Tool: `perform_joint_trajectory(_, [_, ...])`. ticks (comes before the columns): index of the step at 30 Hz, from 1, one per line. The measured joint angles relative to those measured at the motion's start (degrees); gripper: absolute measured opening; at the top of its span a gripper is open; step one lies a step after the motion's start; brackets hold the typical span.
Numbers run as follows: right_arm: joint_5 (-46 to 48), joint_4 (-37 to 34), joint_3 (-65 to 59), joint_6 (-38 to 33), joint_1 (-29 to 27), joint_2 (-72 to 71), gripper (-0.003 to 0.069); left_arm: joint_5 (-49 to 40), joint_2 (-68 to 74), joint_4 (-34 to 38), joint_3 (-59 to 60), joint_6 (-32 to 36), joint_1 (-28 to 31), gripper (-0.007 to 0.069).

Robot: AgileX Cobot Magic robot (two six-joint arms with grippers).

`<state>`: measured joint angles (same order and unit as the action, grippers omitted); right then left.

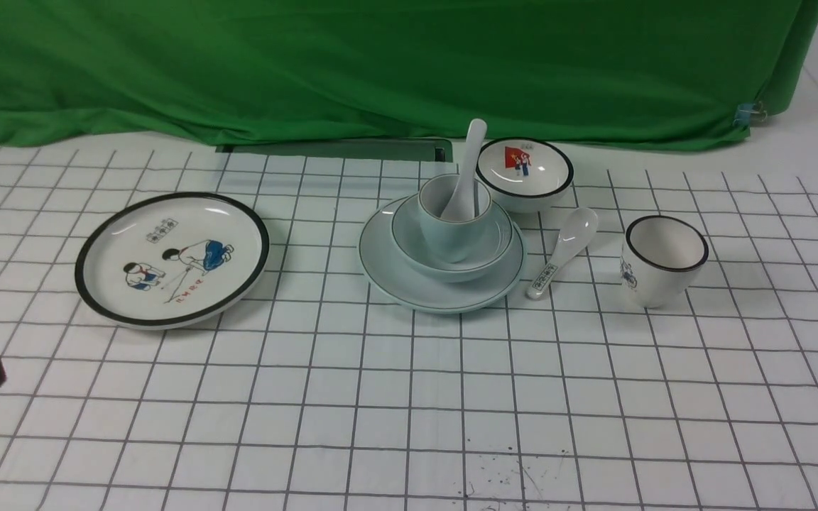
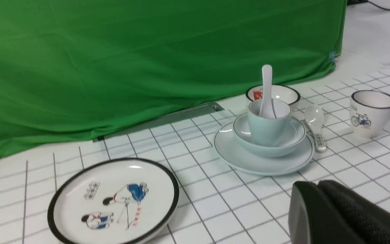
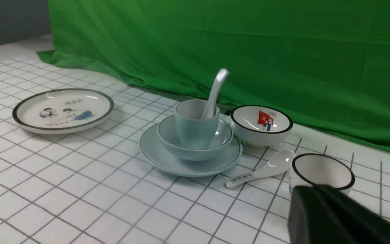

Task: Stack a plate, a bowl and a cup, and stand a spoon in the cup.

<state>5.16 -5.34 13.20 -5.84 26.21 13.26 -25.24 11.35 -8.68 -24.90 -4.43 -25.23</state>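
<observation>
Front view: the plate (image 1: 395, 280), bowl (image 1: 495, 245) and cup (image 1: 444, 238) sit nested mid-table, and the spoon (image 1: 467, 170) leans steeply on the cup's rim, so any jolt to the table could tip its tall handle out. Left wrist view: the left gripper (image 2: 344, 213) is a dark bulk well short of the stack, with nothing visible in its grasp and its opening impossible to judge. Right wrist view: the right gripper (image 3: 333, 217) is just as unreadable, and the black-rimmed cup (image 3: 322, 169) lies between it and the stack, where a careless swing could knock it into the plate.
</observation>
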Motion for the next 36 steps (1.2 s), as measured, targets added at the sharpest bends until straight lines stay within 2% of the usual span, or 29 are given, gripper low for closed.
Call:
perform_joint_trajectory(6, [-2.92, 0.0, -2.38, 0.0, -0.06, -0.08, 0.0052, -3.79, -0.26, 0.47, 0.06, -0.11, 0.0, -0.0036])
perform_joint_trajectory(10, [-3.8, 0.0, -6.37, 0.0, -3.23, -1.58, 0.0063, -5.23, -0.26, 0.86, 0.11, -0.11, 0.0, -0.0036])
perform_joint_trajectory(17, [-4.85, 0.0, -11.9, 0.0, -17.24, -11.15, 0.0075, -5.56, -0.26, 0.93, 0.11, -0.11, 0.0, -0.0036])
perform_joint_trajectory(20, [-5.16, 0.0, -13.24, 0.0, -19.88, -11.71, 0.0078, -5.56, -0.26, 0.93, 0.11, -0.11, 0.0, -0.0036])
perform_joint_trajectory(32, [-0.61, -0.22, -13.68, 0.0, -25.67, -13.26, 0.0111, -5.76, -0.26, 1.0, 0.13, -0.11, 0.0, -0.0036])
perform_joint_trajectory(36, [5.03, -0.11, -13.68, 0.05, -25.37, -13.28, 0.0118, -5.77, -0.26, 1.0, 0.13, -0.23, 0.0, -0.0036])
